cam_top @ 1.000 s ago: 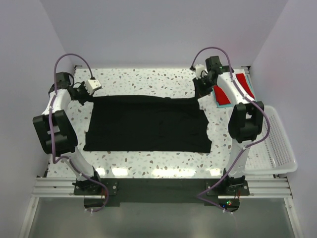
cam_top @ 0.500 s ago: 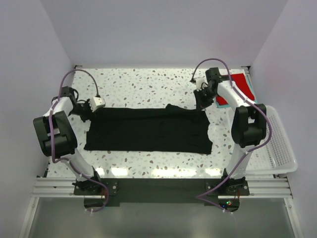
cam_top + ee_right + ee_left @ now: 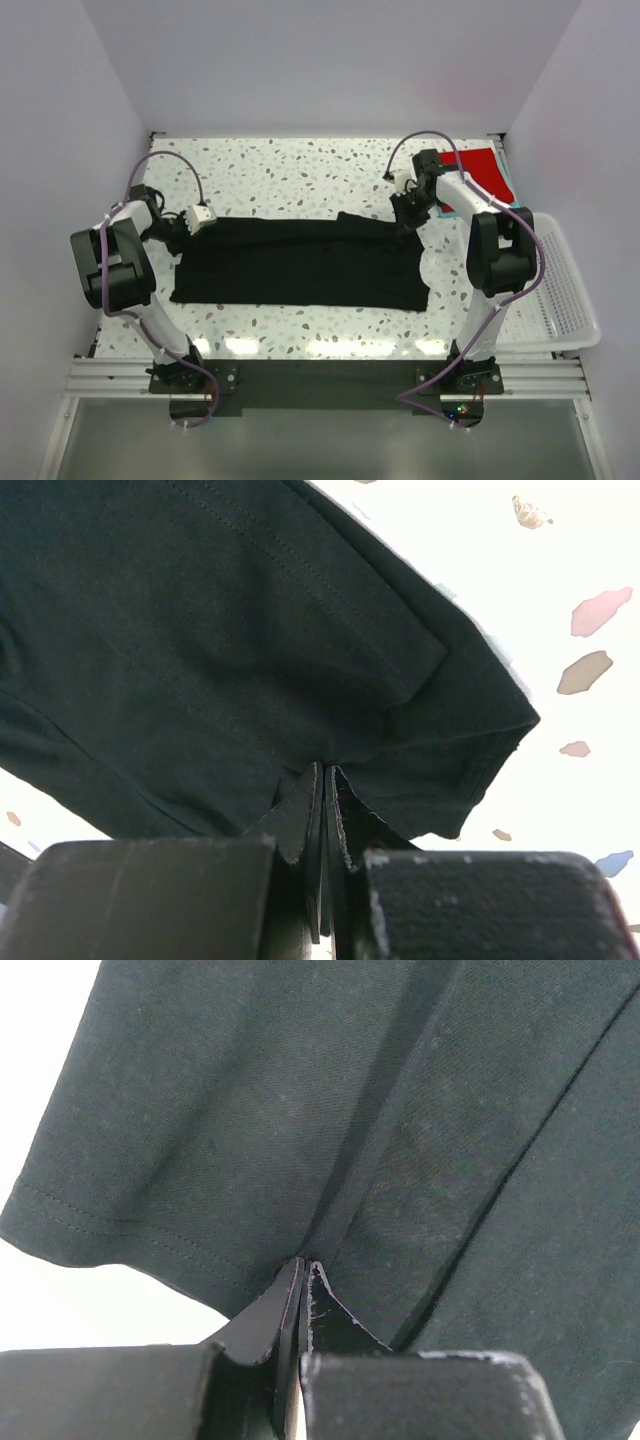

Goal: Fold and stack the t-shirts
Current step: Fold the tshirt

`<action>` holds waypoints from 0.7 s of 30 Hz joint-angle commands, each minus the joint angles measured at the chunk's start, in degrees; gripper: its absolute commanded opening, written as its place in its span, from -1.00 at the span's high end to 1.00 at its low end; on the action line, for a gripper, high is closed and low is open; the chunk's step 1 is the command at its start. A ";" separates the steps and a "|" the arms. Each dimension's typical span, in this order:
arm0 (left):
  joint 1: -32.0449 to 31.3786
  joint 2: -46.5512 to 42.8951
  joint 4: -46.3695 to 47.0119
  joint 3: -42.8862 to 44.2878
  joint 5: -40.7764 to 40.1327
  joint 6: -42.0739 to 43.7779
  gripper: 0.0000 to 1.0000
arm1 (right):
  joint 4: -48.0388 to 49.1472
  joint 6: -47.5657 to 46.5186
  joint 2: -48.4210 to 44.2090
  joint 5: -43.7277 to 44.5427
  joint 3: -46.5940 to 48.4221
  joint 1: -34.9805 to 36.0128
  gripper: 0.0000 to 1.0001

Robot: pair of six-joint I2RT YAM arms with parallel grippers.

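The black t-shirt [image 3: 300,262] lies across the middle of the table as a wide band, its far edge doubled over toward the front. My left gripper [image 3: 182,228] is shut on the shirt's far-left edge, and the left wrist view shows black cloth [image 3: 250,1110] pinched between the closed tips of that gripper [image 3: 303,1263]. My right gripper [image 3: 408,214] is shut on the far-right edge, where the cloth [image 3: 200,630] is bunched at its tips [image 3: 325,768]. A folded bright red t-shirt [image 3: 478,165] lies at the back right on a teal one [image 3: 508,181].
A white mesh basket [image 3: 570,300] hangs off the table's right side, beside the right arm. The speckled tabletop [image 3: 300,175] shows beyond the black shirt, and side walls stand close on the left and right.
Both grippers have come toward the front with the black shirt's far edge, so the shirt now lies narrower from back to front. The red and teal shirts stay put.
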 commanded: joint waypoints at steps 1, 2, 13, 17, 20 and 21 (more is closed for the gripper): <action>-0.24 -0.73 0.30 -0.51 -0.59 -0.05 1.00 | 1.28 -1.08 0.16 1.32 0.08 -0.12 1.00; -0.15 -0.82 0.21 -0.07 -0.59 -0.13 1.00 | 1.10 -1.17 0.07 1.32 0.34 -0.12 1.00; 0.11 -2.75 -4.10 5.03 0.03 0.57 1.00 | -3.38 -3.02 -2.92 1.67 5.27 -0.03 1.00; 0.20 -2.93 -4.54 4.77 -0.23 1.36 1.00 | -3.12 -2.75 -4.15 0.80 2.29 -0.03 1.00; 0.20 -3.02 -3.93 3.54 -0.93 2.33 1.00 | -1.89 -2.23 -4.59 0.62 -0.26 0.58 1.00; 0.20 -2.93 -3.66 3.28 -1.20 2.59 1.00 | -1.19 -1.96 -4.76 0.53 -1.84 1.02 1.00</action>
